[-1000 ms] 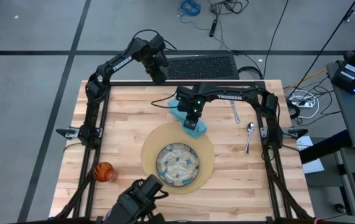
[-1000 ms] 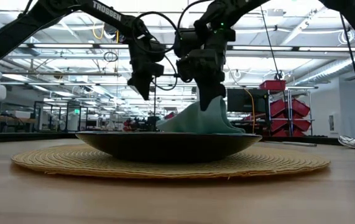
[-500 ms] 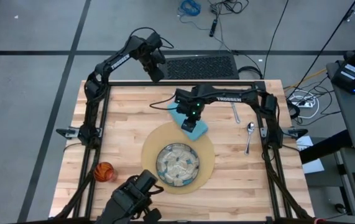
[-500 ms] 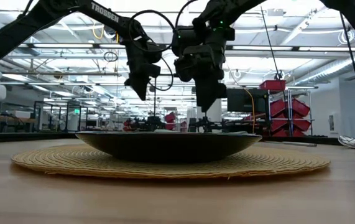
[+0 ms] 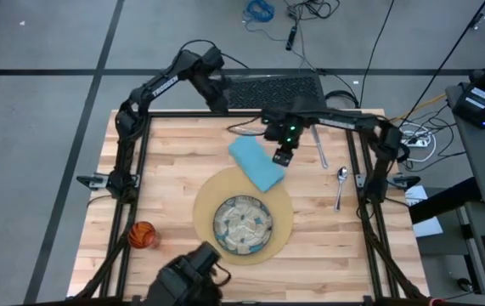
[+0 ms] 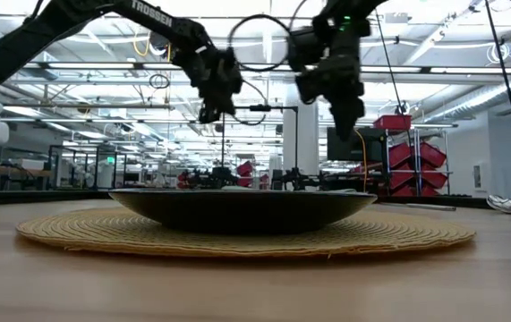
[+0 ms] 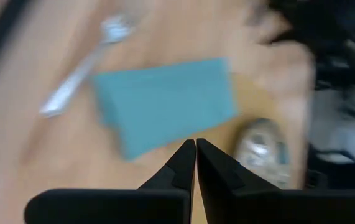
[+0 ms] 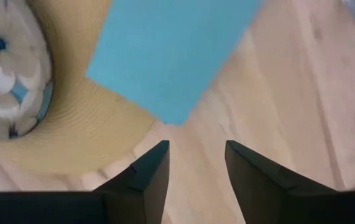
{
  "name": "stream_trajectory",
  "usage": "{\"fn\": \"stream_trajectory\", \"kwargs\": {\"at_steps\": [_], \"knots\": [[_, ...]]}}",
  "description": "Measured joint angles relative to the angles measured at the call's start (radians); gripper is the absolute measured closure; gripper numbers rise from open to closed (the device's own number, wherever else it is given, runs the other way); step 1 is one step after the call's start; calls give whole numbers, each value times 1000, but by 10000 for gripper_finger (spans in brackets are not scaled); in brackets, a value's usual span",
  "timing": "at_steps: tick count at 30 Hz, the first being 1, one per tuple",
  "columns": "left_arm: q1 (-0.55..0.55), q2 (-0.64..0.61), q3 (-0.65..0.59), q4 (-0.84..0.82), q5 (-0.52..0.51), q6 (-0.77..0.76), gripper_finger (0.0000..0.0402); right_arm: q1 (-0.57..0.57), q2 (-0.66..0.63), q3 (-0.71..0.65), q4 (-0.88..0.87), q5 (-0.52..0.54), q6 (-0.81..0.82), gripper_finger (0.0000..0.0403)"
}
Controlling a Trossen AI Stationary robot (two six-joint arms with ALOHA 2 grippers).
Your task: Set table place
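Note:
The light-blue napkin [image 5: 256,161] lies flat on the table [image 5: 166,187], its near corner over the far rim of the round tan mat [image 5: 204,208]. The patterned plate [image 5: 242,225] sits on the mat. My right gripper [image 5: 283,157] hangs open just past the napkin's right edge, above bare wood, with the napkin [image 8: 171,56] ahead of its fingers [image 8: 152,168]. My left gripper [image 5: 217,98] is shut and raised over the table's far edge, looking down on the napkin [image 7: 165,102]. In the low view both grippers [image 6: 210,112] [image 6: 355,121] hang well above the plate [image 6: 237,210].
A fork [image 5: 320,153] and a spoon [image 5: 341,183] lie on the table's right part, and the orange cup [image 5: 143,235] stands near the left front. A dark device [image 5: 191,272] sits at the near edge. A dark textured thing lies beyond the far edge.
My right gripper has let go of the napkin, risen and gone toward the table's right and far edges. The napkin, drawn up into a peak before, has dropped and now lies flat. My left gripper has turned at the wrist and moved up and sideways.

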State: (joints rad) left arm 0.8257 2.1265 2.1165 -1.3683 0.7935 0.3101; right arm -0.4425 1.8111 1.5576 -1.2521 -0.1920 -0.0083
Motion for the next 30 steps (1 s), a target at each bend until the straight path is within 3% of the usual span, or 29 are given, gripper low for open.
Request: {"fn": "stream_trajectory", "kwargs": {"at_steps": [4, 9, 18, 23, 25, 28, 30], "knots": [[-68, 0, -17, -5, 100, 14, 401, -39, -110, -179, 152, -63, 4, 269], [-173, 2, -107, -4, 45, 60, 401, -74, -240, -390, 373, -103, 60, 278], [-304, 2, -144, 50, -369, -2, 402, -127, -330, -616, 839, -100, 286, 284], [-355, 14, -144, 0, -694, -50, 402, -134, -291, -629, 861, -98, 252, 284], [-359, 13, -167, -7, -681, -21, 402, -127, -274, -628, 861, -98, 239, 284], [-337, -60, -270, 36, -527, -16, 402, -113, -251, -629, 879, -97, 247, 284], [-311, -136, -369, 116, -499, -17, 402, -107, -246, -628, 896, -95, 251, 284]]}}
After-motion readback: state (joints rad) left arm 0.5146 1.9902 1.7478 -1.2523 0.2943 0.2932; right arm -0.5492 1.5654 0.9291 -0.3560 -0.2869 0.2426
